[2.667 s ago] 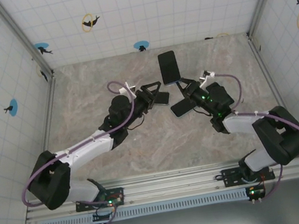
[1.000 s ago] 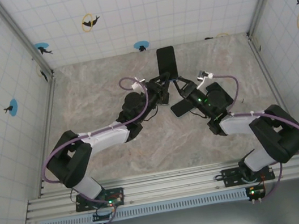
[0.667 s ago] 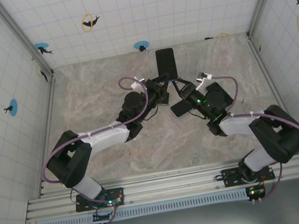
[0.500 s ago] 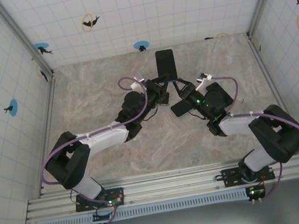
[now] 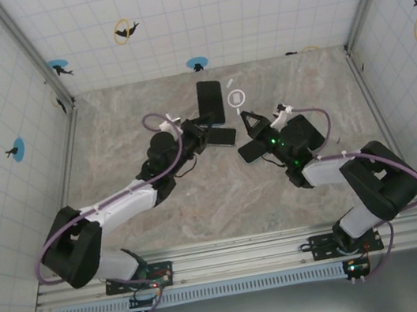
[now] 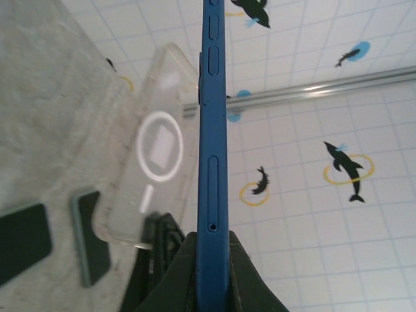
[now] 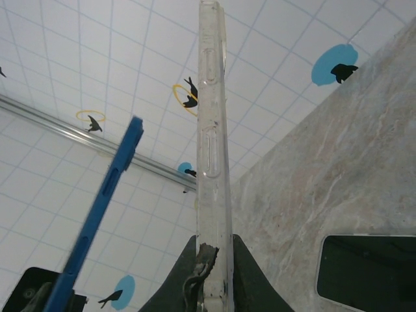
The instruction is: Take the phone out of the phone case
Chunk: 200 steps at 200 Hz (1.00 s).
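**Hazards**

The phone [image 5: 210, 101] was clear of the transparent phone case [image 5: 237, 99]. The two stood side by side above the far part of the table [image 5: 129, 113], near each other with a visible gap between them. On this evidence the extraction was judged effectively complete. The remaining risks concerned holding and setting down.

1. Phone slip. The left gripper [image 5: 207, 126] was closed on the lower end of the phone alone. In the left wrist view the blue edge [image 6: 213, 162] rose well beyond the fingers [image 6: 242, 276]. A fast swing or tilt could pivot the phone in the pads.
2. Case release. The right gripper [image 5: 249, 122] was clamped on the bottom edge of the case, seen edge-on in the right wrist view [image 7: 213, 162]. The shell looked thin and probably flexible, so it could twist out of the grip.
3. Contact between items. Any inward motion of either arm could knock the phone against the case.
4. Obstructed set-down. Two dark flat slabs [image 5: 224, 136] [image 5: 249, 151] lay on the table just below the grippers. A straight descent could land either item on one of them.

**Arm pose**

Both arms reached forward and inward, with the grippers converging near the table's centre line. The left arm ran diagonally from its base. The right arm was folded, with its elbow out to the right. Each gripper pointed its item roughly level and away from the bases.
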Each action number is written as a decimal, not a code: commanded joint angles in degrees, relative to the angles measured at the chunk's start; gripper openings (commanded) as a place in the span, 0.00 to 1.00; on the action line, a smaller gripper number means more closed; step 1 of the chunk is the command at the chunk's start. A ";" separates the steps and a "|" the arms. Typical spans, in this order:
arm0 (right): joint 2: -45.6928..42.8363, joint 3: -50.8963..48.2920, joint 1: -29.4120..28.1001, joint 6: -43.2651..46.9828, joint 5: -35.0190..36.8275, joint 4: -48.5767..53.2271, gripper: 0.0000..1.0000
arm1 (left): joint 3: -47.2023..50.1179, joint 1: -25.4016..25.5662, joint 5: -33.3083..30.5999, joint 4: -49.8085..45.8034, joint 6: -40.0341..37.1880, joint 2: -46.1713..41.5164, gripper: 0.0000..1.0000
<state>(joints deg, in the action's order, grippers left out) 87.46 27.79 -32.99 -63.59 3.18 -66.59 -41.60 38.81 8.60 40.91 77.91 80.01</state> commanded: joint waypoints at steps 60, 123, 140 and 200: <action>5.97 5.09 -4.19 -1.83 -1.25 2.76 0.05 | 12.32 -20.05 20.22 0.68 -12.50 -5.40 0.04; 11.33 10.27 -9.69 -3.05 -0.45 6.15 0.04 | 20.74 -34.04 30.37 8.54 -13.68 -1.81 0.05; 12.58 11.76 -11.22 -3.46 -0.18 7.22 0.03 | 23.36 -37.38 32.44 13.26 -12.36 0.43 0.05; 15.18 15.33 -15.10 -3.65 0.30 10.63 0.04 | 24.80 -45.52 38.18 17.40 -13.46 7.70 0.06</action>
<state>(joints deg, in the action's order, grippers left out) 101.01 40.36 -46.94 -66.78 1.89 -56.84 -16.84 -4.03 42.33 50.81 66.17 86.26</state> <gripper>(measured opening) 0.130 0.106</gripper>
